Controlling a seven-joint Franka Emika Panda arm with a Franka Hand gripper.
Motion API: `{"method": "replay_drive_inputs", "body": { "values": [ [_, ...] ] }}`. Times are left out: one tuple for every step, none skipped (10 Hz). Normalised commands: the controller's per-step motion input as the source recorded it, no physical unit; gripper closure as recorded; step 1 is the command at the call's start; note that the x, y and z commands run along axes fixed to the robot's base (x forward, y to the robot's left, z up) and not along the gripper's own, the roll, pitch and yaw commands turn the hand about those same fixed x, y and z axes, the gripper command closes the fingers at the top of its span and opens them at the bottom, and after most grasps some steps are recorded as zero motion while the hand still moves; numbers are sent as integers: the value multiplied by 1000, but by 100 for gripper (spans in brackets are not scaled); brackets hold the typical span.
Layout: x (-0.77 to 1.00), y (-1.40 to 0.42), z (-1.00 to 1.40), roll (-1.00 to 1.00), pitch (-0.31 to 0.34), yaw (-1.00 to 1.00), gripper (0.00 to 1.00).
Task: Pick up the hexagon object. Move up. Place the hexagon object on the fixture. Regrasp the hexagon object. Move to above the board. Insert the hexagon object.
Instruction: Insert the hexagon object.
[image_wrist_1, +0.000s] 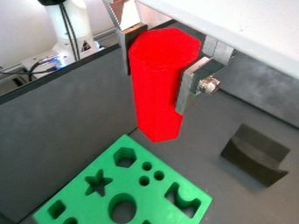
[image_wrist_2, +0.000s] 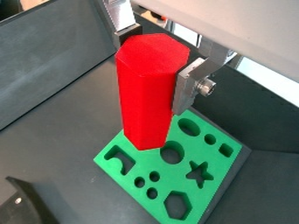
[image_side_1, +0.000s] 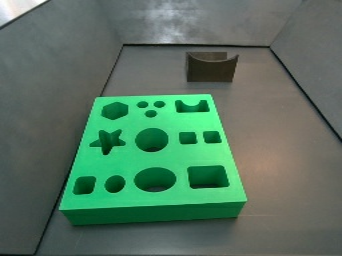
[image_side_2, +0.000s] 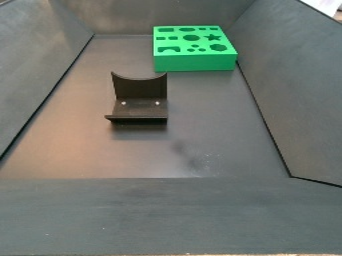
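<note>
The jaws are closed on the hexagon object (image_wrist_1: 156, 83), one silver finger (image_wrist_1: 194, 84) pressed flat against a side face of the red peg (the opposite finger shows at its other side in both wrist views). The gripper (image_wrist_2: 149, 74) holds the peg upright near its upper end, so most of its length hangs free below the fingers, matte and plain, with its hexagonal top face showing in a wrist view (image_wrist_2: 149, 51). Below the jaws and clear of the peg's lower end lies the board (image_wrist_1: 126, 188), a bright green slab with cut-out holes: hexagon, star, circles, squares and a notched shape. In a wrist view the peg's lower end stands over the board's far edge, with open air between them. Off to one side of the jaws, well apart from the board, the fixture (image_wrist_1: 256, 151) sits on the dark floor, its curved notch facing up. Neither side view shows the gripper or the peg; they show only the board (image_side_1: 154, 150) and the fixture (image_side_2: 136, 98) inside the dark-walled bin (image_side_2: 201, 150).
</note>
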Motion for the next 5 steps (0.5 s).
{"method": "replay_drive_inputs", "body": {
  "values": [
    [3, 0, 0, -4, 0, 0, 100],
    [0, 0, 0, -9, 0, 0, 100],
    [9, 17, -57, -91, -3, -314, 100],
    [0, 143, -151, -150, -27, -566, 100],
    [0, 143, -214, -173, -4, -649, 100]
  ]
}}
